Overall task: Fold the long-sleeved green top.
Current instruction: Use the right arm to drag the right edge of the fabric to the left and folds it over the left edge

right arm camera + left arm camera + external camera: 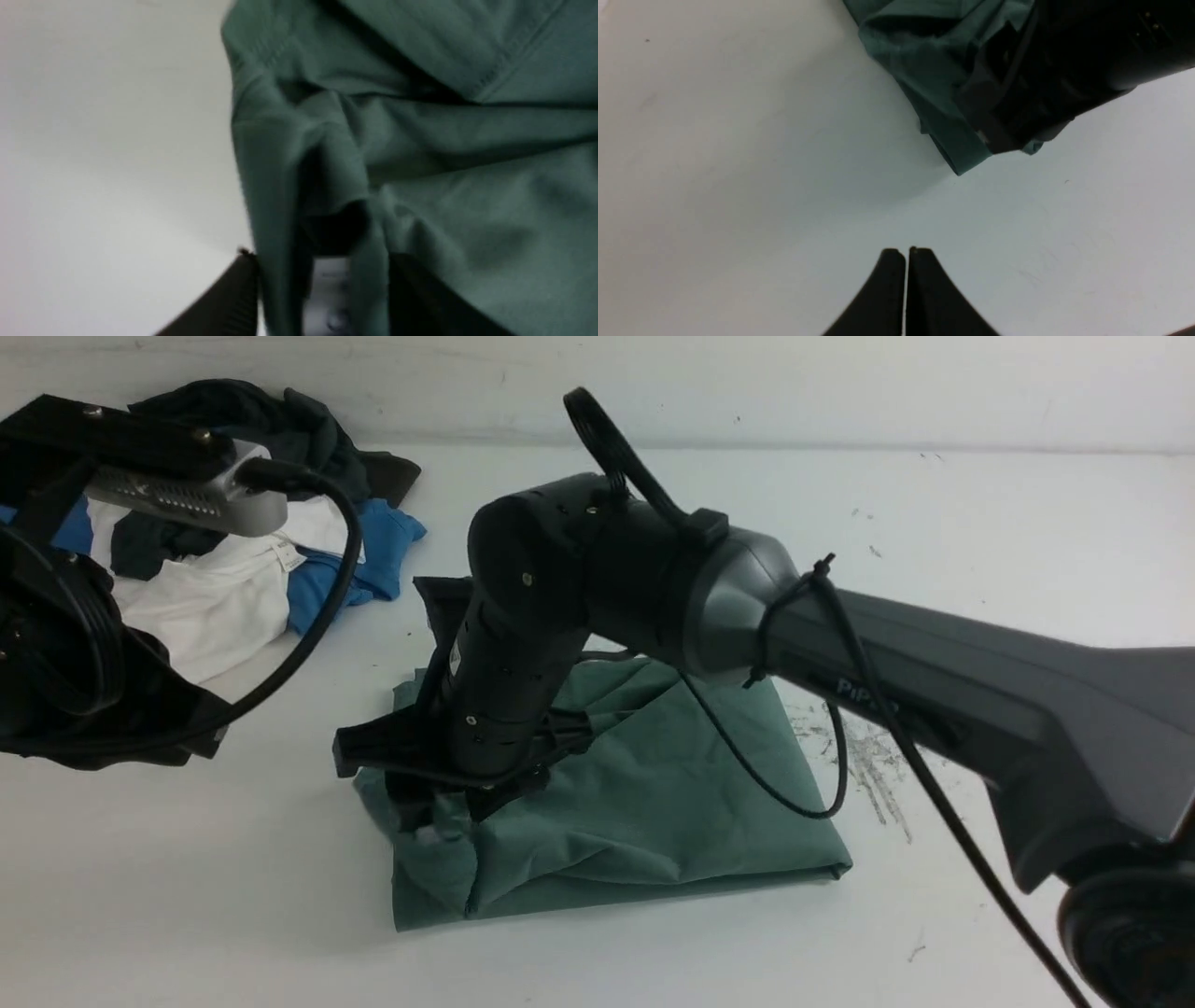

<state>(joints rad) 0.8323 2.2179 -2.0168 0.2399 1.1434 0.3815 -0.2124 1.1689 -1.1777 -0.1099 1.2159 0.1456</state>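
Top: the green top (644, 793) lies folded into a rough rectangle around the middle of the bench (934, 569), somewhat toward the near edge. Its right half is fairly smooth; its left end is bunched and creased.
Right arm: my right arm (934, 700) reaches in from the near right corner and crosses above the top, its wrist bent down over the top's left end.
Right gripper: my right gripper (322, 256) sits low on that left end. Its fingers (224, 303) stand wide apart, with a loose fold of green cloth between them. One finger is at the cloth's edge, beside bare bench.
Left gripper: my left gripper (906, 254) is pressed closed and holds nothing. It hangs over bare bench, apart from the top's corner.
Cable: a black cable (794, 784) from my right arm droops in a loop over the top's right half.
Pile: a heap of dark, white and blue clothes (215, 597) lies at the far left corner, well apart from the top.
Bench marks: grey scuffs (868, 765) show just beside the top's right edge.
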